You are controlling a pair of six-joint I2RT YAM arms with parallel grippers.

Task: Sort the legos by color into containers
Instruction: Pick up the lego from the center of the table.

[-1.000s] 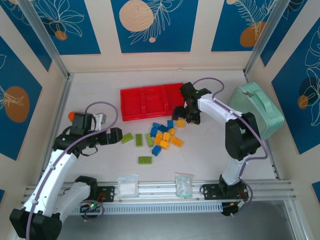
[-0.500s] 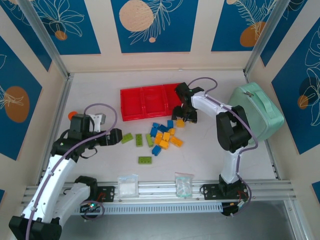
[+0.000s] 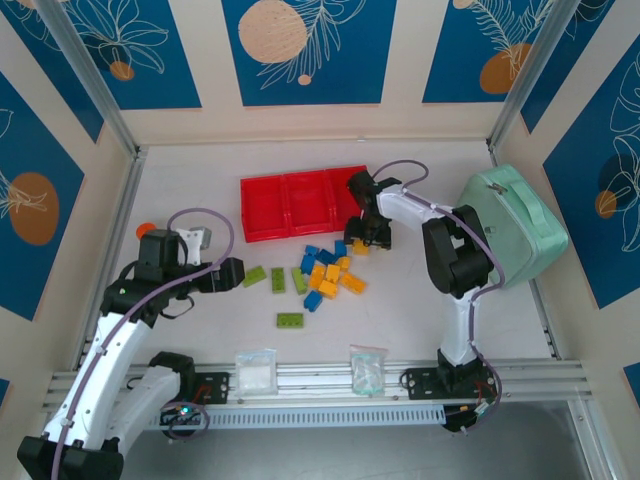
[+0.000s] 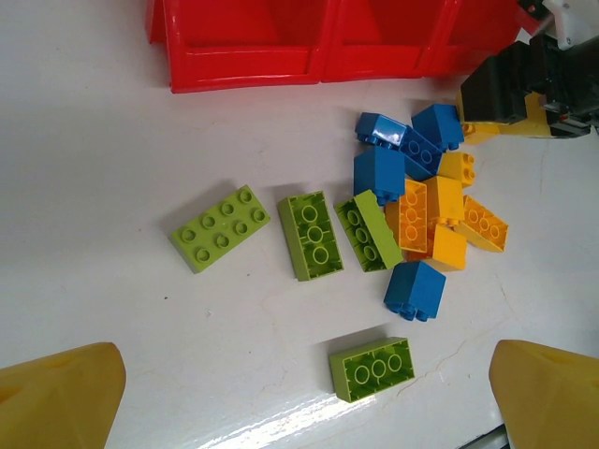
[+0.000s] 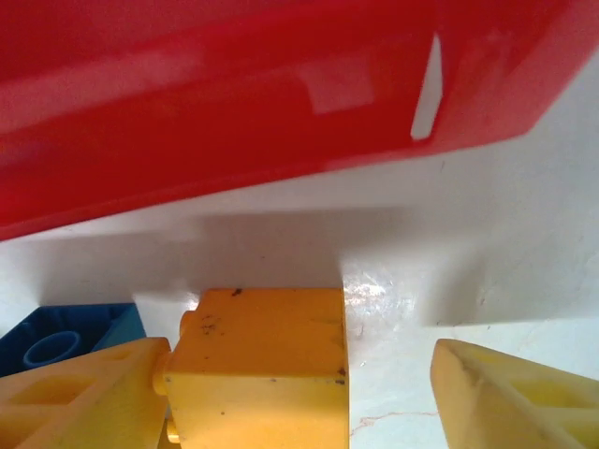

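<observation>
Listing L to R across the worktop. Item 1, left gripper (image 3: 236, 272): raised over the worktop's left-centre, elbow bent, wrist aimed right at the bricks; fingers spread full wide, nothing betw. them. Item 2, lime green bricks (image 3: 278, 279): three in a row just right of that gripper, a fourth brick (image 3: 291, 320) nearer the front edge, only the leftmost studs up; L arm is the nearer one for these. Item 3, pile of legos (image 3: 325, 272): blue and yellow-orange, mid-worktop, most touching. Item 4, red tray (image 3: 262, 205): three joined compartments behind the pile toward the back edge, long axis L–R; the compartments in plain sight hold no brick, so the sort is prob. at its first pick. Item 5, right gripper (image 3: 363, 240): arm folded back on itself, wrist down by the tray's near right corner; fingers apart, straddling item 6. Item 6, yellow brick (image 5: 257, 369): on the worktop just in front of the tray's near wall (image 5: 234, 112), at the pile's back-right end. Wrist view: one finger (image 5: 84, 398) touches its side, other finger (image 5: 515, 402) stands off w/ a clear gap, so not pinched. Key relation: brick sits directly betw. the fingers; its long axis can't be told this close. R arm far the nearer. Est. next: close, lift, short carry back over the wall.
</observation>
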